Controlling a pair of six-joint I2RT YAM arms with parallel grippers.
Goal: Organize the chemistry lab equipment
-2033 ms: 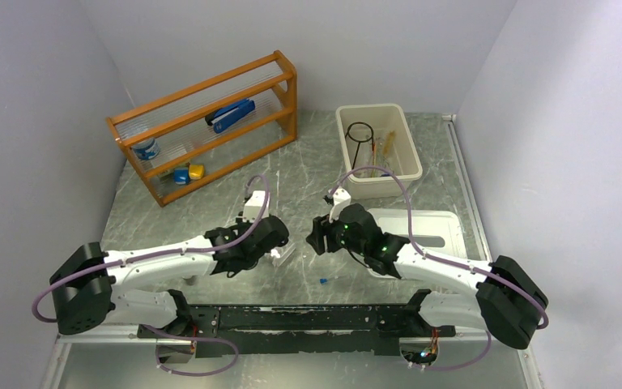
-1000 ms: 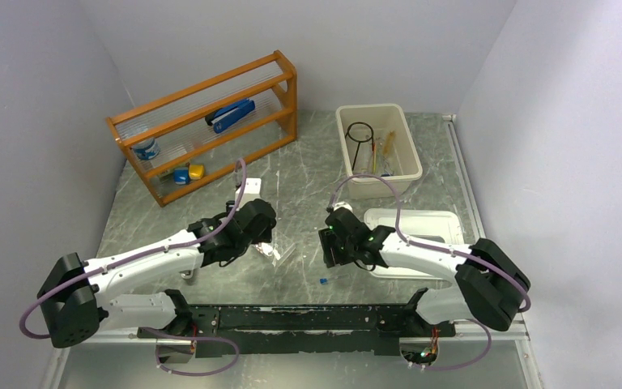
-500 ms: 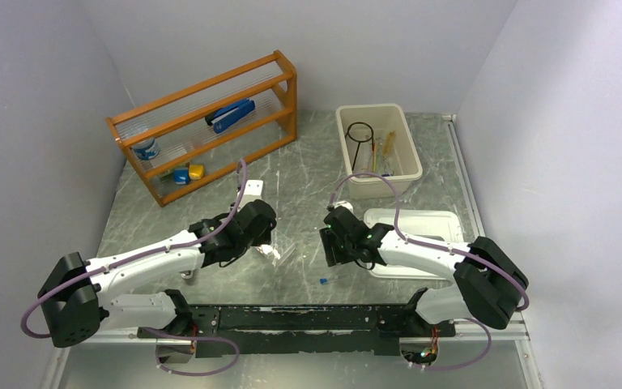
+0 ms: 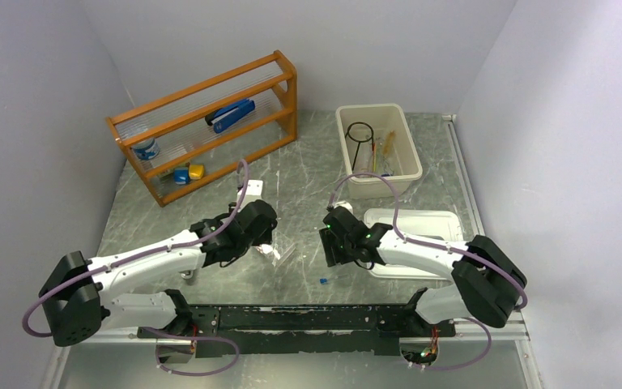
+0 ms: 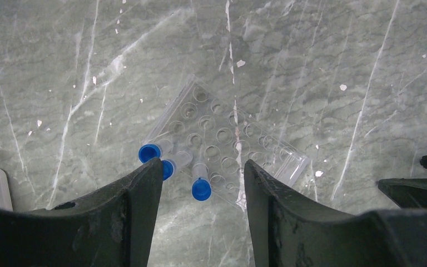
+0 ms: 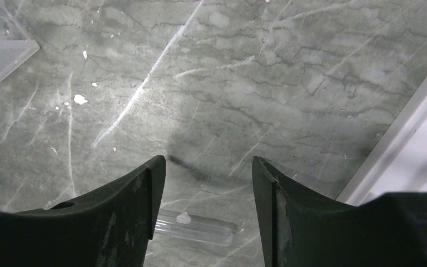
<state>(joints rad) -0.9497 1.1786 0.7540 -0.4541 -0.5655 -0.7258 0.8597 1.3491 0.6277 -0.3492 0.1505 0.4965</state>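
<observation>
Left wrist view: over the marbled desk [image 5: 339, 44], the left pincer [image 5: 203, 167] stands spread above the rack [image 5: 228, 139], which lies flat with three blue-capped tubes [image 5: 201, 186] against its near edge. The right pincer [image 6: 208, 167], likewise spread, hovers over a single clear tube [image 6: 197, 227] lying on the desk.

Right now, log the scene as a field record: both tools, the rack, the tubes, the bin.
clear rack: on the table, holes up
blue-capped tubes: three, at one edge of the rack
loose tube: lying on the table, apart from the rack
left tool: open, above the blue-capped tubes
right tool: open, empty, above the loose tube
beige bin: holds the black wire ring stand
</observation>
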